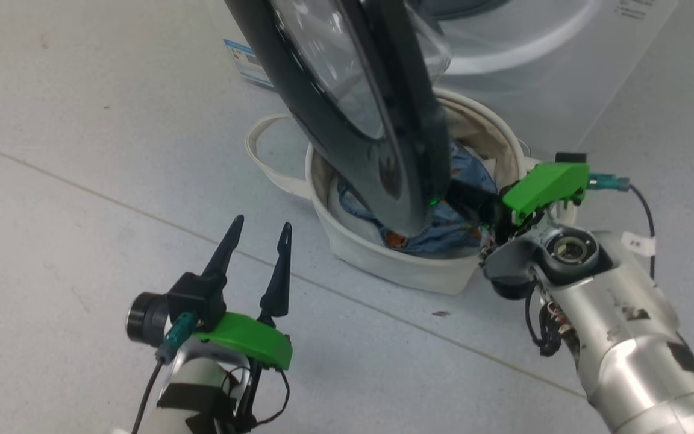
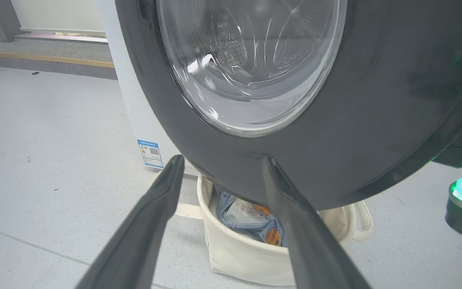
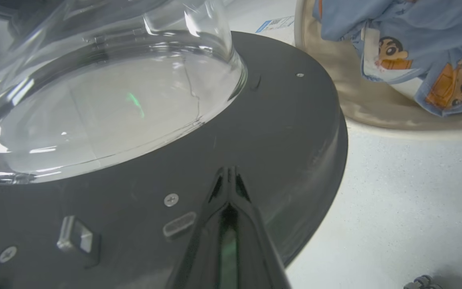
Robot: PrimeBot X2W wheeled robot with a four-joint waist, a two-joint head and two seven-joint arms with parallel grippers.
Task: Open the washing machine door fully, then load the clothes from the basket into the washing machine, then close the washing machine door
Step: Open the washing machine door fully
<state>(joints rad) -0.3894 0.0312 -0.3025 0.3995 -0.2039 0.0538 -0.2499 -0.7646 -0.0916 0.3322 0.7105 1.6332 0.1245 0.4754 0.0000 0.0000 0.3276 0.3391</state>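
Observation:
The washing machine door stands partly open, its black rim hanging over the basket. My right gripper is shut with nothing between its fingers, and its tips rest against the door's black inner rim below the glass bowl. In the head view that gripper reaches in behind the door's lower edge. Blue clothes with orange cartoon prints fill the cream basket. My left gripper is open and empty, left of the basket and pointing at the door's outer face.
The white washing machine stands behind the basket, with a small blue label low on its front. Open grey floor with a seam line lies to the left and front. A basket loop handle sticks out to the left.

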